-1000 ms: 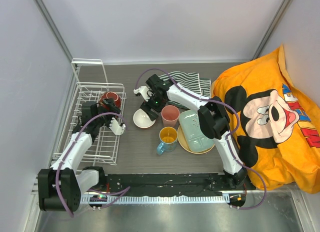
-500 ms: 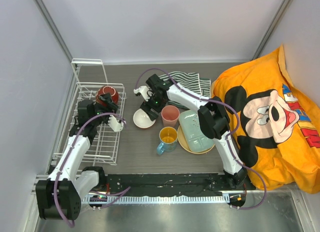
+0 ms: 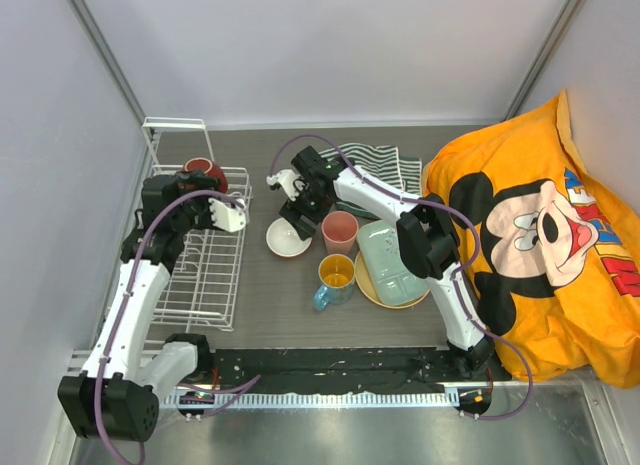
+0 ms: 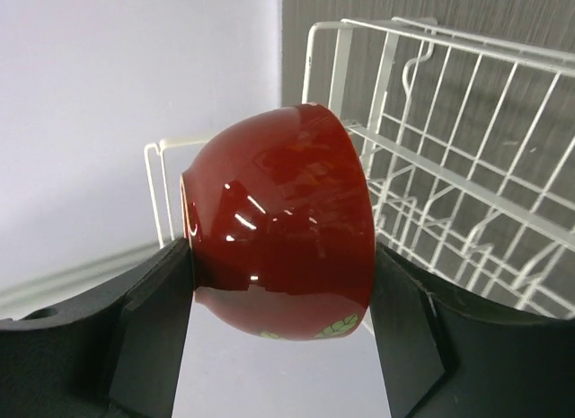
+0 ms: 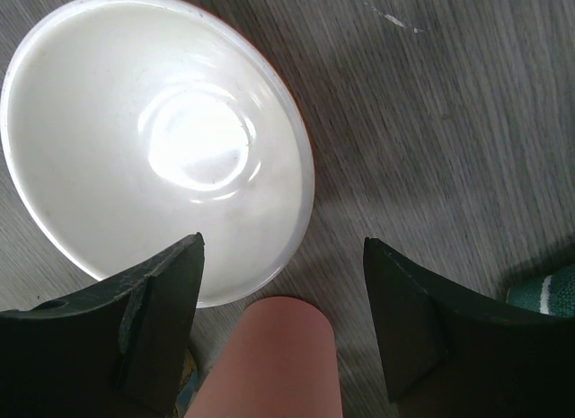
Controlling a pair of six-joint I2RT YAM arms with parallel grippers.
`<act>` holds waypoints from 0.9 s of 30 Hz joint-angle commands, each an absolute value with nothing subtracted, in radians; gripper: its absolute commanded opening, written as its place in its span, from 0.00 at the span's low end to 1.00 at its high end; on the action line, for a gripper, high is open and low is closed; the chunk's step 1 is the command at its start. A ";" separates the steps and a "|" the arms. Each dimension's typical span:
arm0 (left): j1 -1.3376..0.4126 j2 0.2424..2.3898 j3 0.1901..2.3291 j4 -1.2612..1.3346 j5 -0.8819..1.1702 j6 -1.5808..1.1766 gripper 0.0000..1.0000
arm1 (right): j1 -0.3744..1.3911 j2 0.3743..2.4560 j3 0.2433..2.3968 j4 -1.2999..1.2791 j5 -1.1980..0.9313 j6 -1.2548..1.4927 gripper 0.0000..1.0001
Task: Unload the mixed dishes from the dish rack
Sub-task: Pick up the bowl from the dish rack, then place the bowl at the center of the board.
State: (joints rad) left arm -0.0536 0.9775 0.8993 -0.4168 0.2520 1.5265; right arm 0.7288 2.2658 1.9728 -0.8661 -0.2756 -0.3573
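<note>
Raised and carried back since a second ago, the red bowl point(image 4: 287, 247) is pinched between the left jaws over the far end of the dish rack point(image 3: 200, 285). Right jaws hang spread above the white bowl point(image 5: 153, 148) on the surface point(image 3: 280, 295), just beside a pink cup point(image 3: 340, 230).

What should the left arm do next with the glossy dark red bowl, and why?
Probably lower the dark red bowl into the far end of the dish rack. The left gripper clamps it, lifted above the white wire dish rack, so only set-down remains.
</note>
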 commanded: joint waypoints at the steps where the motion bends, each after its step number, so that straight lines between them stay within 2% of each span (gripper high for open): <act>1: -0.067 0.986 1.095 -0.497 0.221 1.243 0.00 | 0.727 2.235 2.013 -0.874 -0.287 -0.344 0.76; 5: -0.066 1.067 1.285 -0.705 0.239 0.991 0.00 | 0.727 2.227 2.017 -0.874 -0.290 -0.336 0.76; 7: -0.067 1.081 1.334 -0.725 0.274 0.875 0.00 | 0.727 2.223 2.017 -0.874 -0.288 -0.334 0.76; 14: -0.067 1.066 1.364 -0.750 0.367 0.623 0.00 | 0.727 2.192 2.029 -0.885 -0.290 -0.328 0.76; 18: -0.066 1.078 1.379 -0.788 0.411 0.496 0.00 | 0.726 2.169 2.052 -0.897 -0.294 -0.325 0.83; 27: -0.067 1.115 1.387 -0.782 0.540 0.223 0.00 | 0.724 2.089 2.085 -0.887 -0.305 -0.298 0.84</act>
State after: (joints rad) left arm -0.0647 1.1122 1.3262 -0.8581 0.4297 0.3897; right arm 0.7288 2.2013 2.0251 -0.8978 -0.2836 -0.3206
